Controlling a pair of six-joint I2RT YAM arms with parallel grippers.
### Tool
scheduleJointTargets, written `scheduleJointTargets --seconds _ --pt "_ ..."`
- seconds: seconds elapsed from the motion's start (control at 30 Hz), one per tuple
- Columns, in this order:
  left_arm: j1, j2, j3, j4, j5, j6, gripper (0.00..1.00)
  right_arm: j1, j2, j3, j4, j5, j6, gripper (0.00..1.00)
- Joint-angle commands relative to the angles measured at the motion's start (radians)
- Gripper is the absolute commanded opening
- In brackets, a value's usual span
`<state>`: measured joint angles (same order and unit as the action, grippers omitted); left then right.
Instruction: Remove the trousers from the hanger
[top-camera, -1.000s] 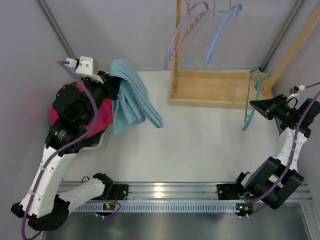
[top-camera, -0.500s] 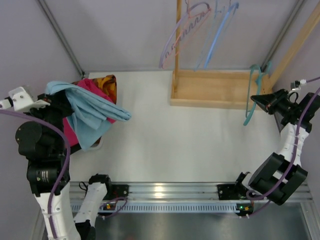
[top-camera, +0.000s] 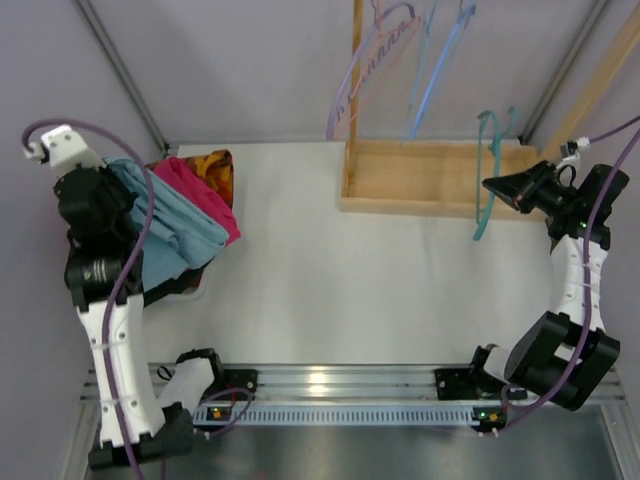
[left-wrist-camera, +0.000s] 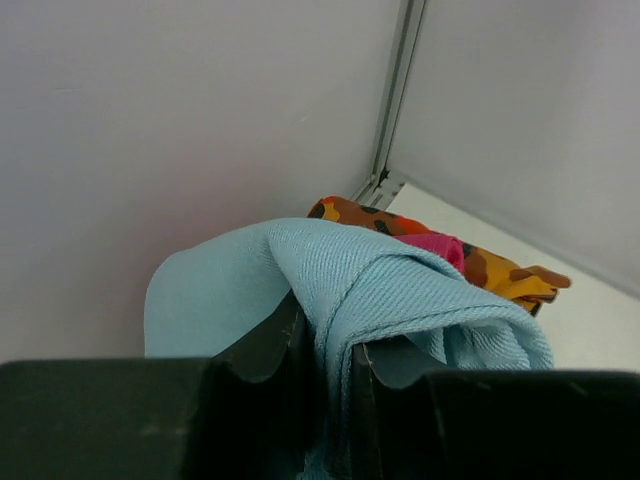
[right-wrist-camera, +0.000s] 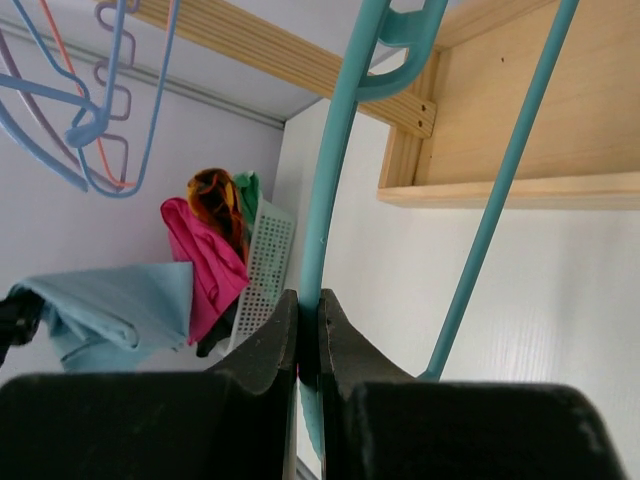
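The trousers (top-camera: 178, 228) are off the hanger (top-camera: 486, 170), bunched at the far-left corner of the table (top-camera: 350, 290), draping over the magenta cloth (top-camera: 200, 195) next to the orange-brown patterned cloth (top-camera: 212, 162), with a fold of the blue fabric pinched tight between the fingers of the left gripper (left-wrist-camera: 326, 350). The hanger is well apart at the right, just in front of the wooden rack (top-camera: 440, 205), its thin teal arm clamped in the right gripper (right-wrist-camera: 308, 312). A pink-lilac hanger (top-camera: 365, 70) and light blue hangers (top-camera: 432, 60) hang above the rack
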<state>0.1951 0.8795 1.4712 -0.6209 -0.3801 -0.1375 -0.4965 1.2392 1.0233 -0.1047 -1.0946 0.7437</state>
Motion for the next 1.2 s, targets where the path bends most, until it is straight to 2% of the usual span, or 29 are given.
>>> scheduleJointTargets --seconds 0.0,0.13,0.27,0.33,0.37,0.43,0.47,0.57,0.6,0.7,0.83,1.0,1.07,1.17 --pt "0.006 0.143 -0.024 0.296 -0.007 0.091 0.0 0.042 -0.009 0.064 0.033 0.03 -0.026 0.0" --pt "0.001 0.272 -0.14 0.546 0.033 0.177 0.0 0.055 -0.018 0.084 0.023 0.039 -0.029 0.0" --pt "-0.003 0.493 -0.14 0.67 0.041 0.211 0.08 0.064 -0.026 0.107 0.008 0.042 -0.029 0.0" --pt "-0.006 0.553 -0.138 0.702 0.067 0.197 0.11 0.07 -0.029 0.112 0.005 0.044 -0.03 0.0" --pt "-0.008 0.582 -0.126 0.705 0.061 0.199 0.15 0.072 -0.032 0.113 0.003 0.044 -0.032 0.0" --pt "-0.017 0.657 -0.108 0.69 0.046 0.184 0.26 0.078 -0.035 0.126 -0.013 0.038 -0.038 0.0" --pt "-0.017 0.667 -0.1 0.675 0.052 0.185 0.38 0.079 -0.038 0.136 -0.027 0.038 -0.052 0.0" --pt "-0.031 0.661 -0.101 0.662 0.058 0.213 0.56 0.081 -0.056 0.15 -0.052 0.035 -0.07 0.0" --pt "-0.033 0.655 -0.095 0.636 0.061 0.232 0.71 0.082 -0.061 0.15 -0.052 0.033 -0.069 0.0" --pt "-0.048 0.639 -0.042 0.538 0.047 0.283 0.98 0.084 -0.075 0.155 -0.052 0.029 -0.072 0.0" --pt "-0.054 0.613 0.099 0.403 0.038 0.3 0.98 0.087 -0.09 0.155 -0.059 0.022 -0.081 0.0" --pt "-0.069 0.576 0.242 0.273 0.17 0.246 0.98 0.092 -0.122 0.167 -0.078 0.009 -0.104 0.0" --pt "-0.109 0.569 0.285 0.231 0.156 0.283 0.98 0.092 -0.136 0.19 -0.09 0.01 -0.109 0.0" --pt "-0.278 0.552 0.264 0.23 0.112 0.367 0.98 0.092 -0.153 0.228 -0.099 0.021 -0.095 0.0"
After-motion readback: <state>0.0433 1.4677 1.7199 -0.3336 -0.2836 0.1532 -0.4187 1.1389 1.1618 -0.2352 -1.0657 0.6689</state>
